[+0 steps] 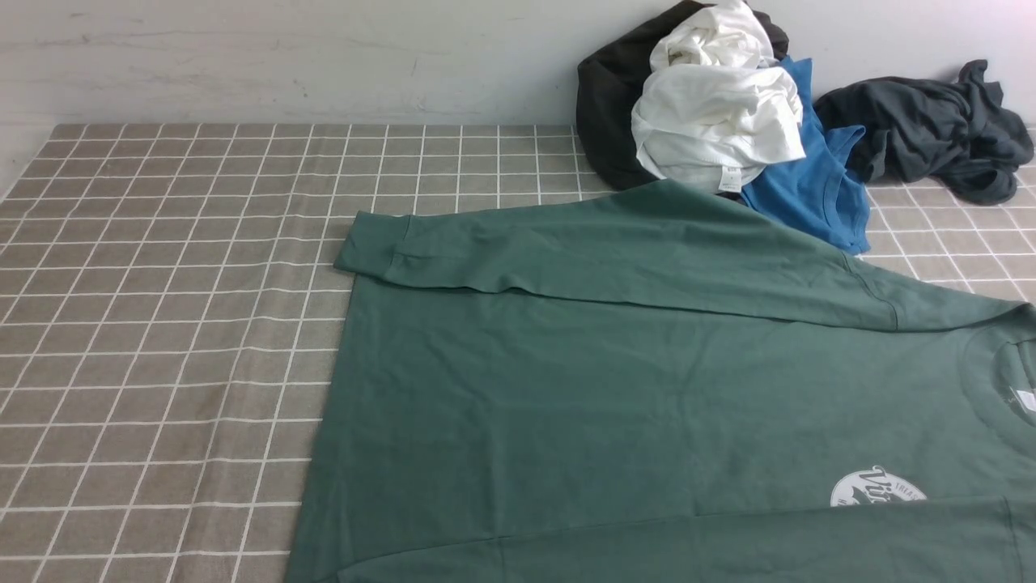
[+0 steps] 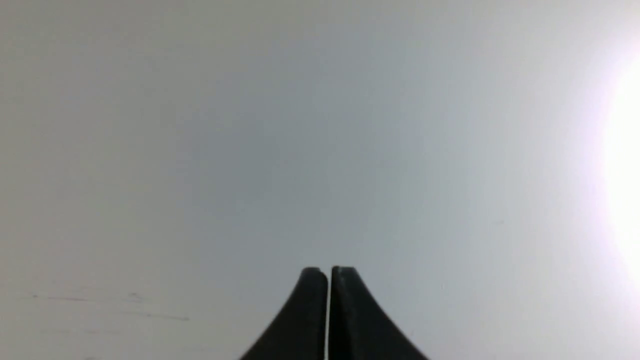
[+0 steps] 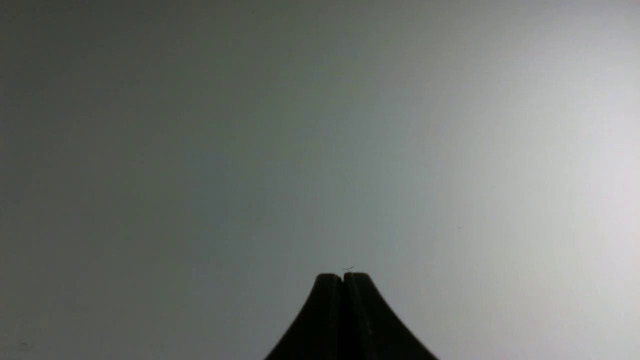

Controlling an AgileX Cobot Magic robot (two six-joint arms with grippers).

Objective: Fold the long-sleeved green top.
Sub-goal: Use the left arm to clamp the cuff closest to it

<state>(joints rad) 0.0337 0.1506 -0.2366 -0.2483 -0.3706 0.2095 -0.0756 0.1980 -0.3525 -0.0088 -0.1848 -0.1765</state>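
Note:
The green long-sleeved top (image 1: 615, 405) lies flat on the checked tablecloth, filling the right and near part of the front view. Its neck (image 1: 999, 368) points right, and the white round logo (image 1: 878, 488) shows near the right edge. The far sleeve (image 1: 566, 251) is folded across the body, with its cuff (image 1: 372, 243) pointing left. The near sleeve (image 1: 688, 546) lies along the bottom edge. Neither arm appears in the front view. My left gripper (image 2: 329, 272) is shut and empty, facing a plain pale wall. My right gripper (image 3: 343, 277) is likewise shut on nothing.
A heap of clothes sits at the back right against the wall: a white garment (image 1: 716, 113) on a black one (image 1: 607, 105), a bright blue shirt (image 1: 817, 186) and a dark grey garment (image 1: 931, 129). Grey checked tablecloth (image 1: 162, 324) covers the table to the left.

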